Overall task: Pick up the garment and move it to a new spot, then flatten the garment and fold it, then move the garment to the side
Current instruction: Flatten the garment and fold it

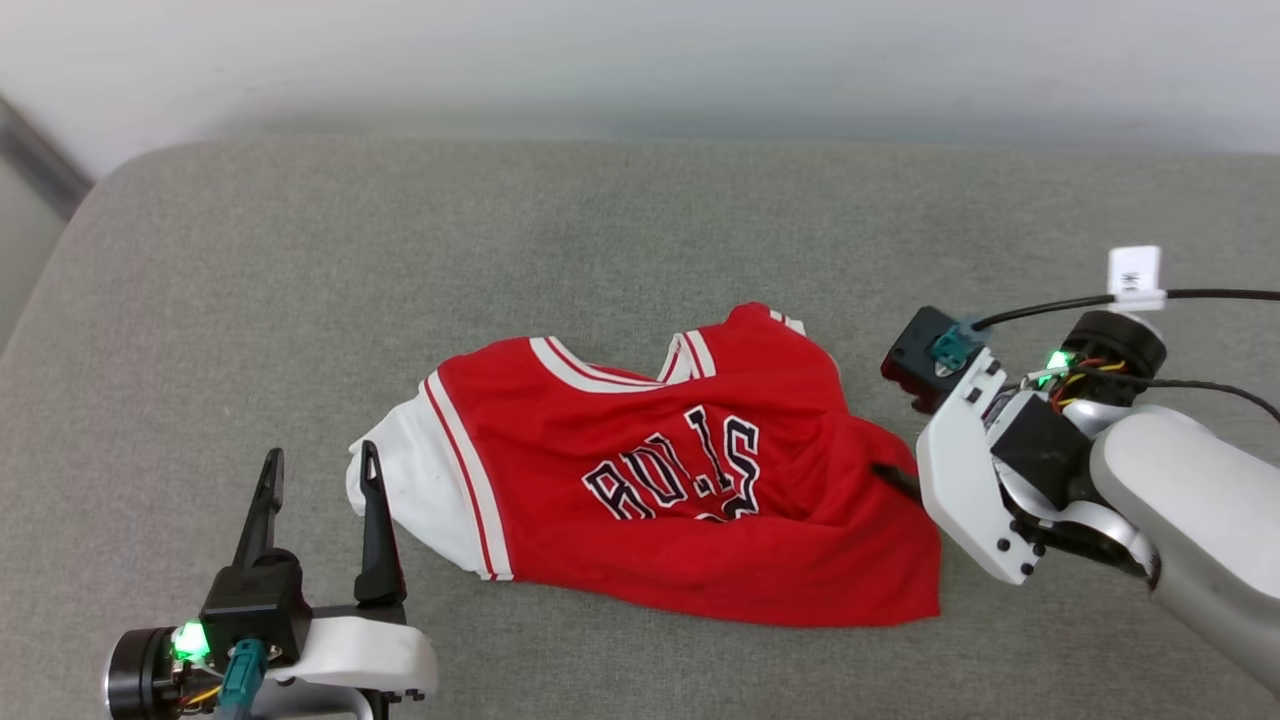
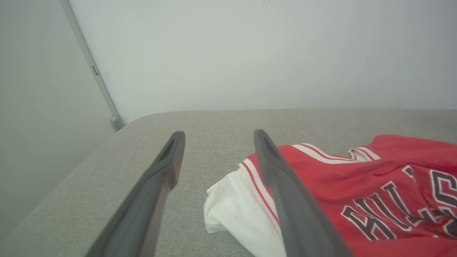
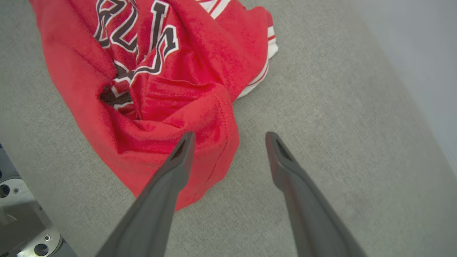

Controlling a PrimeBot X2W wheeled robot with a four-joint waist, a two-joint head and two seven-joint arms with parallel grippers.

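Observation:
The garment [image 1: 700, 480] is a red jersey T-shirt with white sleeves, striped trim and black white-outlined letters. It lies crumpled on the grey cushioned surface [image 1: 600, 230], front up. My left gripper [image 1: 320, 460] stands open at the lower left, just left of the white sleeve [image 1: 400, 480], with nothing between its fingers. In the left wrist view, the left gripper [image 2: 218, 135] has the sleeve [image 2: 232, 207] beside its right finger. My right gripper [image 3: 228, 137] is open and hovers over the garment's red hem [image 3: 200, 150]. One of its fingertips [image 1: 893, 477] shows at the shirt's right edge.
The grey surface's rounded left edge [image 1: 60, 260] drops off beside a pale wall [image 2: 250, 53]. A metal strip [image 2: 93, 67] runs down that wall. A black cable with a white tag [image 1: 1135, 272] trails from the right wrist. Bare grey fabric lies all around the shirt.

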